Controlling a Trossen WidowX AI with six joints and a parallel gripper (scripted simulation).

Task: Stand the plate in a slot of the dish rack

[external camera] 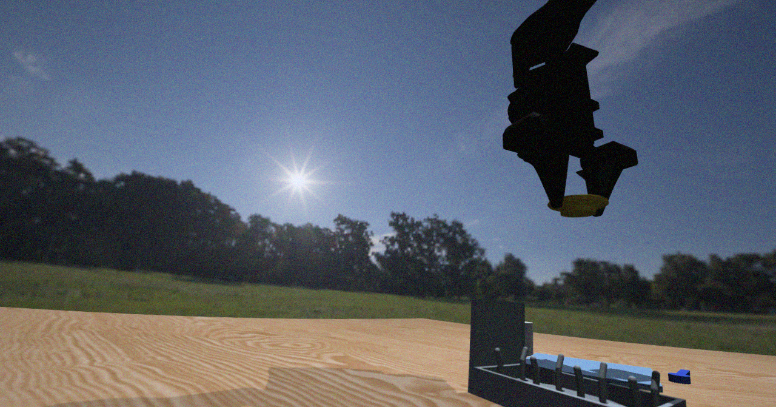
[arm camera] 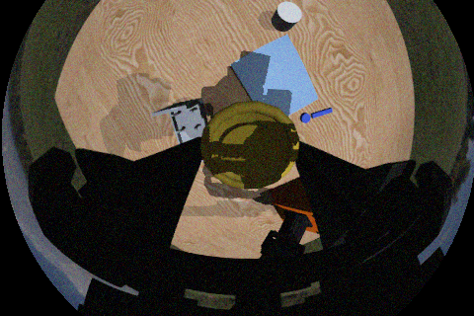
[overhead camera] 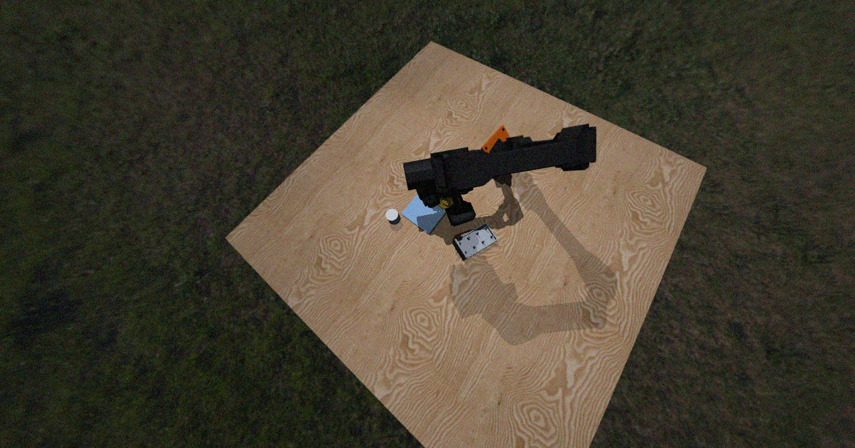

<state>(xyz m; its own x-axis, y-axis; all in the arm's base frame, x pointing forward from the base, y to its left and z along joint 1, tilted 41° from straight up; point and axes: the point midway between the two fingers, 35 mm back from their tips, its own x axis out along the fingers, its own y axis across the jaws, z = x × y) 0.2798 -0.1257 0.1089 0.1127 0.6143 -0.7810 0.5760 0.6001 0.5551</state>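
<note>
My gripper [external camera: 578, 201] is shut on a small yellow plate [external camera: 578, 205] and holds it lying flat, high above the table. In the wrist view the plate [arm camera: 251, 145] fills the gap between the two dark fingers. From above only a sliver of the plate [overhead camera: 445, 201] shows under the black arm. The grey dish rack [overhead camera: 474, 242] with its upright pegs sits on the wooden table, below and to one side of the gripper. It shows close up in the exterior view [external camera: 564, 377] and at the left of the plate in the wrist view [arm camera: 184, 120].
A light blue mat [overhead camera: 423, 213] lies flat beside the rack. A white cup [overhead camera: 392, 215] stands by the mat's far corner. A small blue piece [arm camera: 316, 115] lies near the mat. An orange block [overhead camera: 495, 139] stands by the arm's base.
</note>
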